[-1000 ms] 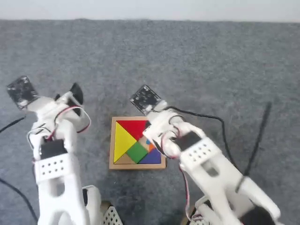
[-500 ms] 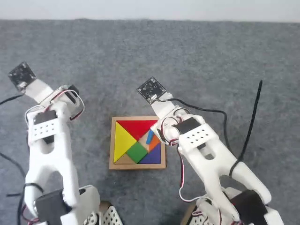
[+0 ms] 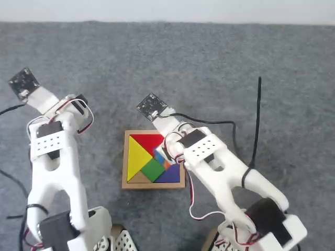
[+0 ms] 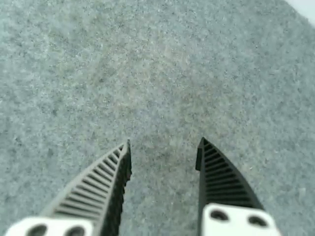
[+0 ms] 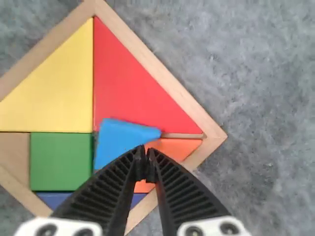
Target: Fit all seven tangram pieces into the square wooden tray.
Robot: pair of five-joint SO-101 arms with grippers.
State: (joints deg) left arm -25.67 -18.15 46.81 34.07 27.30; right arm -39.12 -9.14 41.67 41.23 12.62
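Observation:
The square wooden tray (image 3: pixel 125 159) lies on the carpet between the two arms. It holds a red triangle (image 5: pixel 128 93), a yellow triangle (image 5: pixel 59 88), a green square (image 5: pixel 60 160), an orange piece (image 5: pixel 179 145) and a dark blue piece (image 5: pixel 49 199). A light blue triangle (image 5: pixel 115 142) lies askew over the seams between red, green and orange. My right gripper (image 5: pixel 144 152) is shut, its tips on that triangle's edge above the tray (image 5: pixel 162 83). My left gripper (image 4: pixel 165 147) is open over bare carpet, far left of the tray.
Grey carpet surrounds the tray on all sides. A bare wooden patch (image 5: pixel 12 152) shows in the tray beside the green square. A black cable (image 3: pixel 256 120) rises behind the right arm (image 3: pixel 209 157). The left arm (image 3: pixel 52 146) stands left of the tray.
The right arm has swung left, bringing its gripper toward the tray's middle, and the light blue triangle has shifted left with it. The left arm came down earlier and has since held still.

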